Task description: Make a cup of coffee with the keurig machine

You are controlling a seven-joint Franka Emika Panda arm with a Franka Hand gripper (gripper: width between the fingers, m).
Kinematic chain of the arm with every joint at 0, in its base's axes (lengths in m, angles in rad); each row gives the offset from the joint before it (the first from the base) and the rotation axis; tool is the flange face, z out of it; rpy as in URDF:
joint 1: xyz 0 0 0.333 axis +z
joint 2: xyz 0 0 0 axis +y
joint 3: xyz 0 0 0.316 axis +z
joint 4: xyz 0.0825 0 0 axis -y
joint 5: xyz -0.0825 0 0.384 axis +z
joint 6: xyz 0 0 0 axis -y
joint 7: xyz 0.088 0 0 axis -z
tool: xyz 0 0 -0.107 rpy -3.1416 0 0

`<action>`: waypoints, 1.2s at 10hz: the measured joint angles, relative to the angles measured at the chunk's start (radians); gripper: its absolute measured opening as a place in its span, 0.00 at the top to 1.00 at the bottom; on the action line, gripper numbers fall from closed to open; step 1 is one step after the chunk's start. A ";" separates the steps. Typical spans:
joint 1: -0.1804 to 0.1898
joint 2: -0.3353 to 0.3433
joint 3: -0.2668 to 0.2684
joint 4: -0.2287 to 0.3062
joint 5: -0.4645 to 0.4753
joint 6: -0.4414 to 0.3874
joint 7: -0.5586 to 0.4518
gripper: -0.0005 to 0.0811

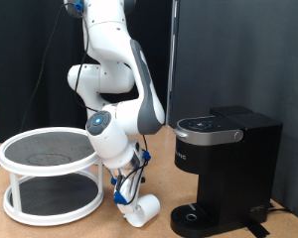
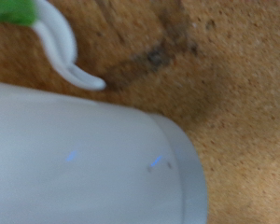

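The white cup lies tilted low over the table, just to the exterior view's left of the keurig machine. My gripper, with blue parts, reaches down and sits right against the cup's upper side. In the wrist view the cup fills the lower part of the picture, blurred and very close, with one of its ends showing as a grey band. A finger tip shows at the top left there. The black keurig machine stands upright with its lid down, and nothing sits on its round drip base.
A white two-tier round rack stands at the exterior view's left. A white curved finger tip with a green part beside it shows over the brown cork-like table. A black curtain hangs behind.
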 joint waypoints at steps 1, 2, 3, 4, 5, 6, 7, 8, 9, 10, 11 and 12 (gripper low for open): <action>0.000 -0.003 0.003 0.005 0.010 -0.027 -0.029 0.09; 0.000 -0.010 0.005 0.006 0.015 -0.048 -0.051 0.09; 0.000 -0.019 0.006 0.006 0.017 -0.066 -0.066 0.09; 0.000 -0.027 0.007 0.005 0.017 -0.076 -0.069 0.09; 0.000 -0.036 0.007 0.003 0.017 -0.085 -0.069 0.09; 0.000 -0.042 0.007 0.002 0.017 -0.087 -0.069 0.09; 0.000 -0.046 0.007 0.002 0.017 -0.087 -0.068 0.13; 0.000 -0.049 0.007 0.002 0.017 -0.088 -0.067 0.13; 0.000 -0.052 0.007 0.002 0.017 -0.088 -0.066 0.34; 0.000 -0.054 0.006 0.002 0.017 -0.088 -0.064 0.34; 0.000 -0.056 0.006 0.002 0.017 -0.088 -0.062 0.56; 0.000 -0.057 0.006 0.002 0.017 -0.088 -0.060 0.73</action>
